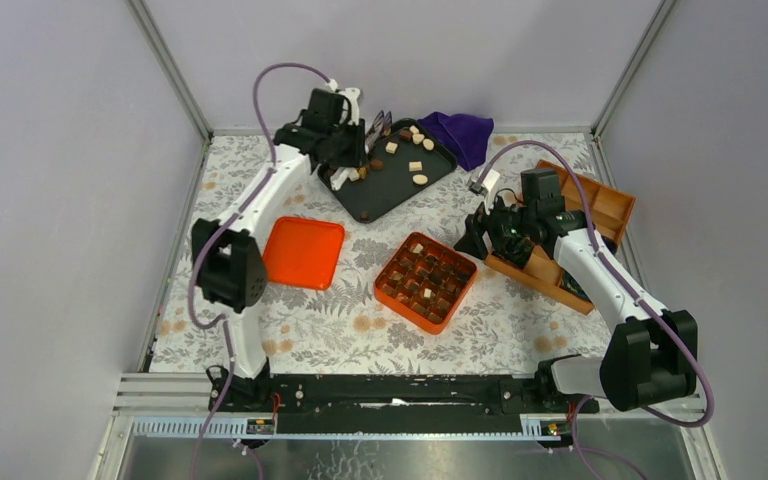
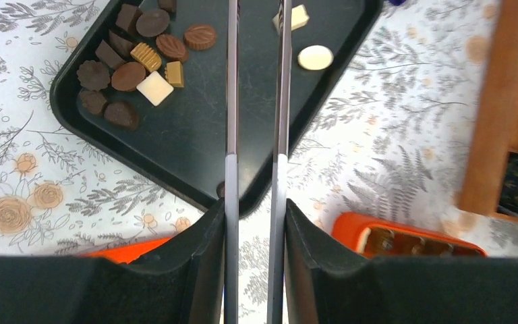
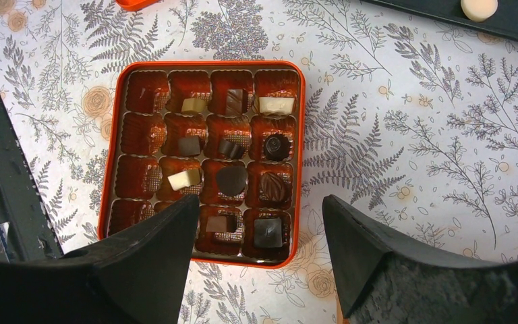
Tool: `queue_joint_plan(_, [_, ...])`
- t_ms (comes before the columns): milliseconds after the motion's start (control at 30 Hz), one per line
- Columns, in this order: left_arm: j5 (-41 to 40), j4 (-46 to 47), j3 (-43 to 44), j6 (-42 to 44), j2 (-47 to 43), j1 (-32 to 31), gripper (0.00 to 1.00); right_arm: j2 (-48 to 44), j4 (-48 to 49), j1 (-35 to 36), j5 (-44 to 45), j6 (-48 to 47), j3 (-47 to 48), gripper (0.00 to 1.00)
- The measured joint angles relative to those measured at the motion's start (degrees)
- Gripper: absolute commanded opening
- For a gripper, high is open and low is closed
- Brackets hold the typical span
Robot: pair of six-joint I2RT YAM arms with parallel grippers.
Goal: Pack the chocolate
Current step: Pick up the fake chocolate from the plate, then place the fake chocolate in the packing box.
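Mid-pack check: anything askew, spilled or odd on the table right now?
Nothing looks spilled or damaged. Two small things stand out. The cream piece in the orange box sits tilted in its cell. One dark piece lies alone at the near corner of the black tray, apart from the others.

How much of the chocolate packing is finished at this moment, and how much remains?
Done: most cells of the orange box hold a piece; one edge column looks empty. In hand: nothing visible. The left tool hovers over the black tray with its blades narrowly apart, and the right tool hangs open above the box. Left: many loose chocolates lie on the tray.
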Motion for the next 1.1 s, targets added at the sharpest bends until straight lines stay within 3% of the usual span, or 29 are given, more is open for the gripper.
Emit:
queue_joint_plan(167, [2.8,3.69,-8.48,-2.29,-10.4,0.0,0.0,0.0,0.11,0.0,-0.02,0.04,0.0,0.75])
queue_joint_plan(500, [8.81,9.4,-37.64,-10.45,-29.59,-3.21,0.0,0.0,0.9,-0.85,-0.94,0.85,-1.22,0.75])
queue_joint_plan(833, [10.01,17.35,-59.93,-21.55,-55.28,-17.53,0.0,0.0,1.92,-0.94,-0.96,0.87,-1.81,0.75])
queue_joint_plan(1100, [6.23,22.18,-76.87,-32.28,-68.41,-31.93,0.0,0.02,2.51,-0.94,-0.9,0.83,-2.45,0.75])
